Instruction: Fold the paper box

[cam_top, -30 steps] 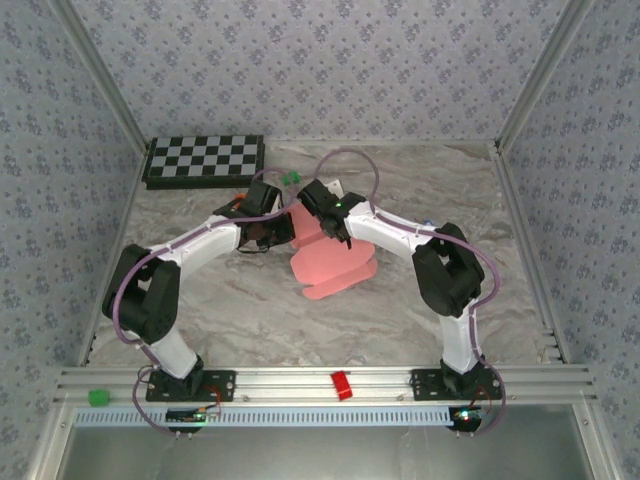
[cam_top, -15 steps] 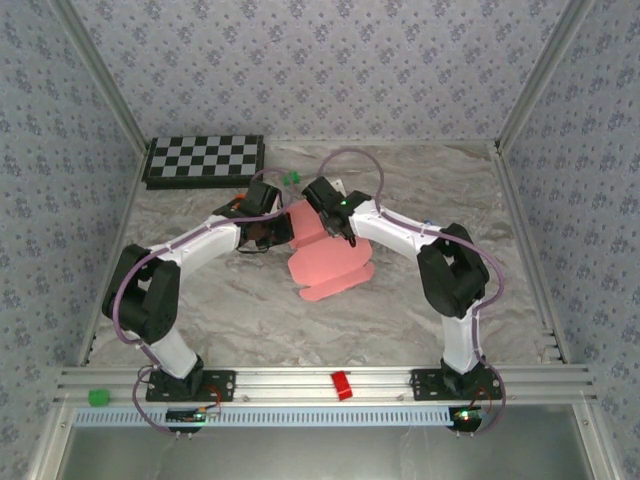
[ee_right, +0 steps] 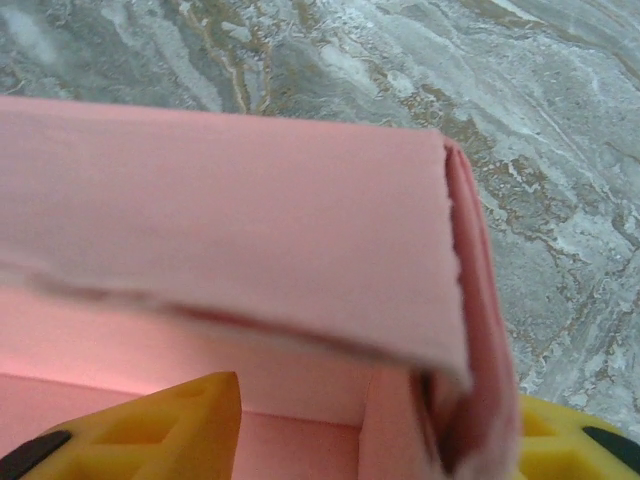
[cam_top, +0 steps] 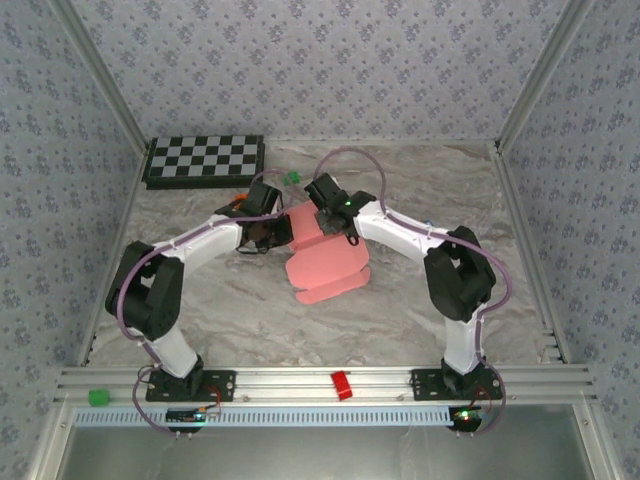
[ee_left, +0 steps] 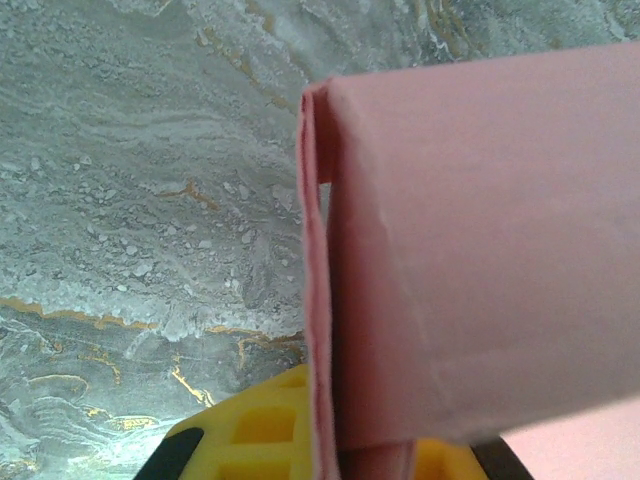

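The pink paper box (cam_top: 325,262) lies partly folded in the middle of the marble table, its flaps spread toward the near side. My left gripper (cam_top: 276,232) is at the box's left far corner. In the left wrist view a doubled pink side wall (ee_left: 320,300) stands pinched between the yellow fingers (ee_left: 250,435), so the left gripper (ee_left: 345,455) is shut on it. My right gripper (cam_top: 336,224) is at the box's far right corner. Its yellow fingers (ee_right: 150,430) stand wide apart, open, either side of the box's right wall (ee_right: 480,330) and a folded-over panel (ee_right: 250,220).
A black-and-white chessboard (cam_top: 205,160) lies at the back left. A small green piece (cam_top: 292,178) and a small orange piece (cam_top: 235,203) sit just behind the grippers. On the near rail rest a red block (cam_top: 342,384) and a green block (cam_top: 97,397).
My right gripper has gone from nearly shut to open, letting go of the box's wall. The box has shifted slightly to the left. The left gripper has kept its grip.
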Controlling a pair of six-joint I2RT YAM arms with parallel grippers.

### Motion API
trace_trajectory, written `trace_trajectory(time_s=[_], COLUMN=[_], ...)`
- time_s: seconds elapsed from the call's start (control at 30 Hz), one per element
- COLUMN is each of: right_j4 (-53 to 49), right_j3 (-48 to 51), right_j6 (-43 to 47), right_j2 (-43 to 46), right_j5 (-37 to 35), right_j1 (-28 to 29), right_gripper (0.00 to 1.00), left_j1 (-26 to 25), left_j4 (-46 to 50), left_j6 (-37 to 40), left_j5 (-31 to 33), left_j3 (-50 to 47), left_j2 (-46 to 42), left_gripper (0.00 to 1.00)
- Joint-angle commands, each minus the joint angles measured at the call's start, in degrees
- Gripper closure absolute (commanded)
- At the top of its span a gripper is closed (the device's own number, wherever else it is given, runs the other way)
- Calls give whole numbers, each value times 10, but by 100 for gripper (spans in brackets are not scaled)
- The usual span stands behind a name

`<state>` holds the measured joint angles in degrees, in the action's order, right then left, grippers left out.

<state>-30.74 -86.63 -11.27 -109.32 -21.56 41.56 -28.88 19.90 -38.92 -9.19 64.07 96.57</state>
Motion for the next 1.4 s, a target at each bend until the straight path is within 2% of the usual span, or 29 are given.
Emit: trace_trajectory(time_s=[0.0,0.13,0.3,0.43,0.6,0.73,0.9,1.1,1.27,1.37], right_j4=[-2,7,19,30,44,71,148,166,227,246], right_j3=[8,28,60,90,140,194,276,316,360,368], right_j6=[-3,-8,-34,-68,-105,-123,-196,-270,-313,-317], right_j2=[38,71,132,188,243,292,350,363,363,351], right_j5=[11,30,82,152,206,244,288,310,321,338], right_j1=[2,-11,-46,-82,-118,-142,-162,-158,-147,-145], right_gripper=[45,38,36,36,37,37,37,40,43,45], left_j1=[2,2,2,2,2,1,0,-11,-12,-15], left_j4=[9,8,7,-1,-76,-51,0,8,8,10], left_j6=[-11,-20,-48,-124,-250,-325,-413,-495,-553,-563], left_j5=[5,6,14,43,42,43,39,39,7,-4], left_j3=[26,26,25,21,-13,4,21,16,12,18], left_j2=[3,3,-2,-16,-42,-38,-31,-33,-14,-5], left_gripper=[100,100,100,100,100,100,100,100,100,100])
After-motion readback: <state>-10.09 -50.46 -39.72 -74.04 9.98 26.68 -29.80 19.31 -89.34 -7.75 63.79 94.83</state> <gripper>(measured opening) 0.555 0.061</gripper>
